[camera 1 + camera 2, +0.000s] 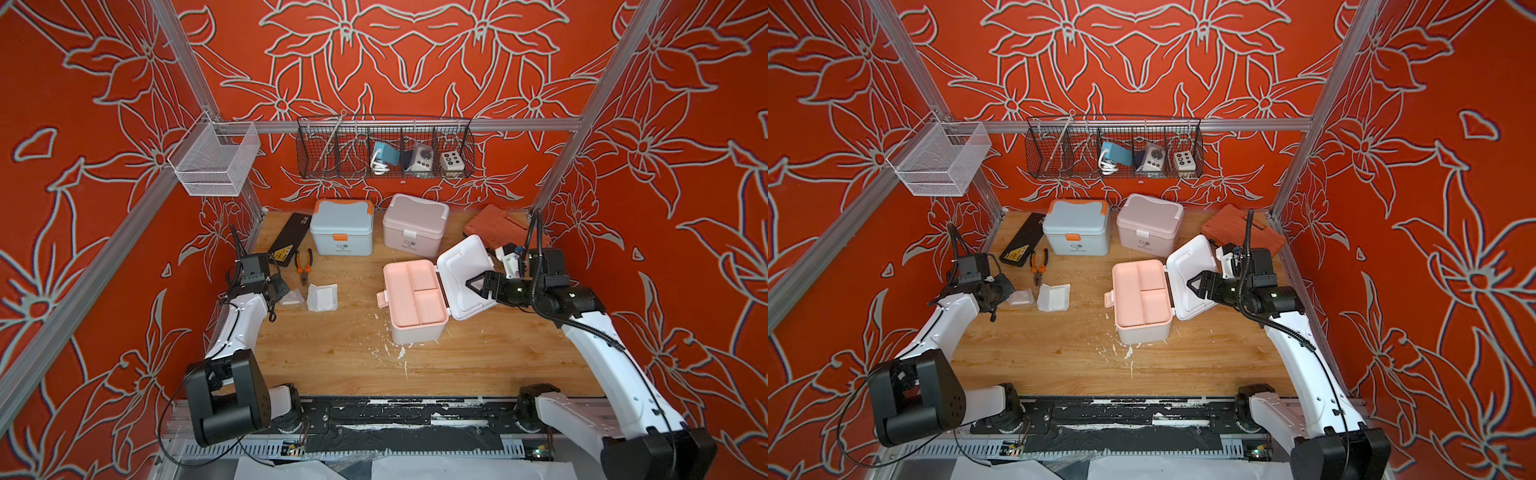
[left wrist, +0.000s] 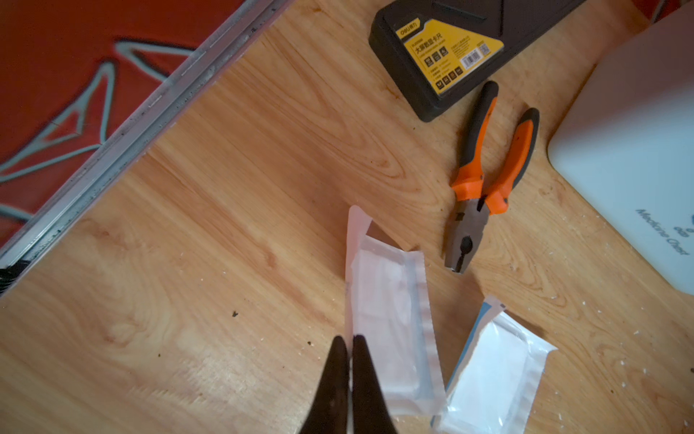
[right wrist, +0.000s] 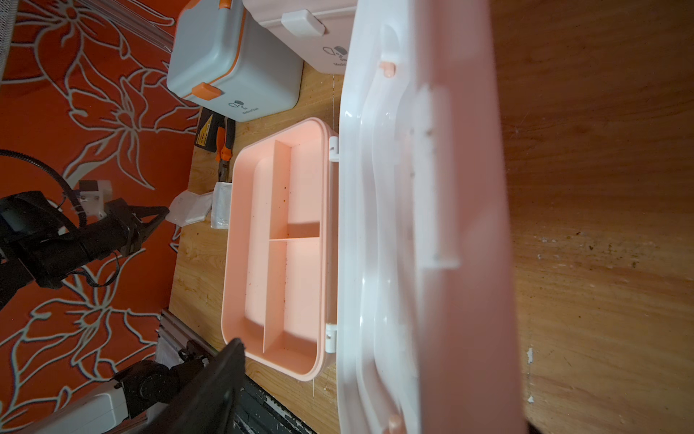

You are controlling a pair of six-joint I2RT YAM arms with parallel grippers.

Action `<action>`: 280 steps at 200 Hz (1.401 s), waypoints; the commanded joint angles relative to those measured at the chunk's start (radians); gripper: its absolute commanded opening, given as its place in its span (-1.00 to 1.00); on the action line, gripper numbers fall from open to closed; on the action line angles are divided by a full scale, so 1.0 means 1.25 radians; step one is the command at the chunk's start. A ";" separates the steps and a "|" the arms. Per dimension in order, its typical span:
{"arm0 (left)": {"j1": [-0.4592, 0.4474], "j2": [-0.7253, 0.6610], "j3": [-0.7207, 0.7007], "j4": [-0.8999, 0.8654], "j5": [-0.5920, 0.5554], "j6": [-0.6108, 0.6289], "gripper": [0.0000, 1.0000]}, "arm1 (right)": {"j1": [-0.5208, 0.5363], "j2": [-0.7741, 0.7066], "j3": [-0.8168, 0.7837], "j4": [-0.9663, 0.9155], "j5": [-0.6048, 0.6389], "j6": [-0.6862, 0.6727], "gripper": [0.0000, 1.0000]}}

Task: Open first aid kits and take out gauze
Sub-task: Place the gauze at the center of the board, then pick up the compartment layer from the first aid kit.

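Near centre: rounded white plastic first aid kit (image 1: pixel 417 332) with peach tray, its lid (image 1: pixel 461 257) swung open rightward. The right gripper (image 1: pixel 473 285) is at the lid's inner face, jaws wide apart. Left: two flat white clear-wrapped gauze packets (image 1: pixel 322 297) on the wooden table (image 1: pixel 332 357), with the left gripper (image 2: pixel 349 340) closed on the edge of the left one. Far: blue-grey orange-trimmed kit (image 1: pixel 341 227) and pale pink kit (image 1: pixel 414 222), both latched.

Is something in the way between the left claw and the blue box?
Yes. The pliers lie flat on the table between the shut left gripper and the closed blue-grey kit. They are low, so the arm could probably pass over them.
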 commanded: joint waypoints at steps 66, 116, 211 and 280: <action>0.016 0.032 0.014 0.000 -0.009 0.007 -0.10 | -0.003 -0.008 -0.009 -0.006 0.002 -0.006 0.58; 0.024 0.004 0.021 -0.005 -0.008 -0.004 0.56 | -0.003 -0.007 -0.008 -0.011 0.008 -0.010 0.57; -0.176 -0.109 0.125 -0.078 0.158 -0.012 0.95 | -0.003 -0.011 0.035 -0.091 0.164 -0.023 0.70; -0.369 -0.163 0.139 -0.077 0.232 -0.056 0.95 | -0.003 -0.031 0.092 -0.178 0.290 -0.029 0.96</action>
